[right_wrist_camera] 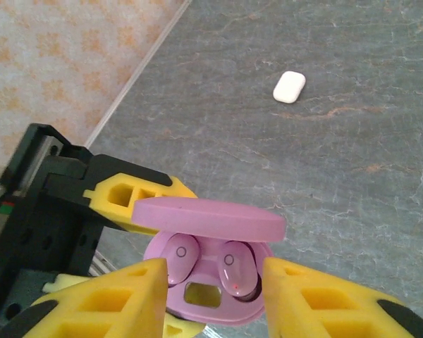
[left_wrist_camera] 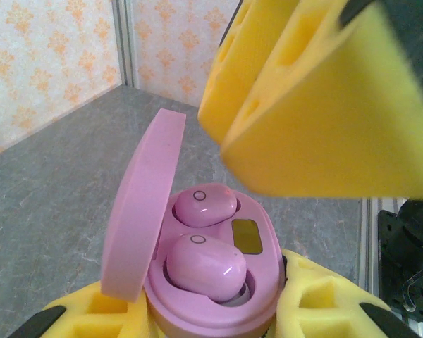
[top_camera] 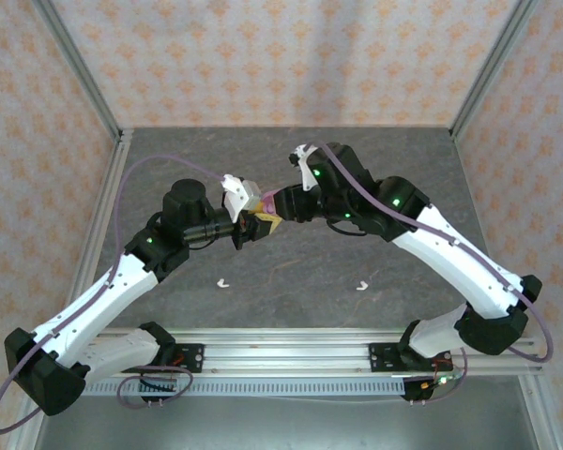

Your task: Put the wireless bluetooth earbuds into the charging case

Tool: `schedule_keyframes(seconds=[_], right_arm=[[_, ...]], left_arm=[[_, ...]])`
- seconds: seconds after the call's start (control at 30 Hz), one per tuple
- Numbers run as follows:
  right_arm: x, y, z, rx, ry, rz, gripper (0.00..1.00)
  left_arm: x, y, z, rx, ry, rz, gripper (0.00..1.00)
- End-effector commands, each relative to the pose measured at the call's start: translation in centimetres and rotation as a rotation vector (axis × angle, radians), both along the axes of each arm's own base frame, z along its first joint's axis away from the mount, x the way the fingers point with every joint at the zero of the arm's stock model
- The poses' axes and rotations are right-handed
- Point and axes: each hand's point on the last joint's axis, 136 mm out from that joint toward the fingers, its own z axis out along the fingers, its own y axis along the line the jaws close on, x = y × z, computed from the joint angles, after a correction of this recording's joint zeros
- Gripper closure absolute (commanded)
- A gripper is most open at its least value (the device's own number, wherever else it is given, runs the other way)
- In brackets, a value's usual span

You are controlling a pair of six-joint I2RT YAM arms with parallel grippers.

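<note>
The pink charging case is clamped between the yellow fingers of my left gripper, with its lid hinged open. Two pink earbuds lie in its wells. The far earbud sits flat. The near earbud sits slightly raised, with a pale gap under its edge. My right gripper hovers open just above the case, one finger on each side, holding nothing. In the top view both grippers meet above mid-table around the case.
Two small white L-shaped marks lie on the grey table in front of the arm bases. A small white rounded piece rests on the table beyond the case. Patterned walls and metal frame rails bound the table.
</note>
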Motion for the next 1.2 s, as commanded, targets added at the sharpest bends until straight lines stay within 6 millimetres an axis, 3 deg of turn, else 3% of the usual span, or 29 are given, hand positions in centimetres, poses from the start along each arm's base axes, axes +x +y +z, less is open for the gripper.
schedule_keyframes(seconds=[0.0,0.17,0.47,0.6,0.87,1.17], right_arm=[[-0.3,-1.1,3.1,0.093,-0.043,-0.025,0.6],[0.3,-3.2,4.8,0.163,-0.047,-0.079,0.58],[2.5,-5.2,5.1,0.444,0.12,-0.181,0.45],[3.6,-4.7,5.0,0.583,0.205,-0.183,0.4],[3.8,-1.7,4.6,0.714,0.343,-0.083,0.31],[2.9,-1.8,2.9,0.731,0.391,-0.079,0.3]], left_arm=[[-0.6,0.0,2.2,-0.031,-0.056,-0.008,0.93],[-0.8,-0.1,2.5,-0.037,-0.056,-0.024,0.93],[-1.3,-0.5,3.7,-0.061,-0.07,-0.064,0.93],[-1.5,-0.9,4.3,-0.076,-0.065,-0.09,0.93],[-0.9,-1.6,5.5,-0.105,-0.076,-0.11,0.93],[0.6,-2.5,6.3,-0.142,-0.072,-0.099,0.93]])
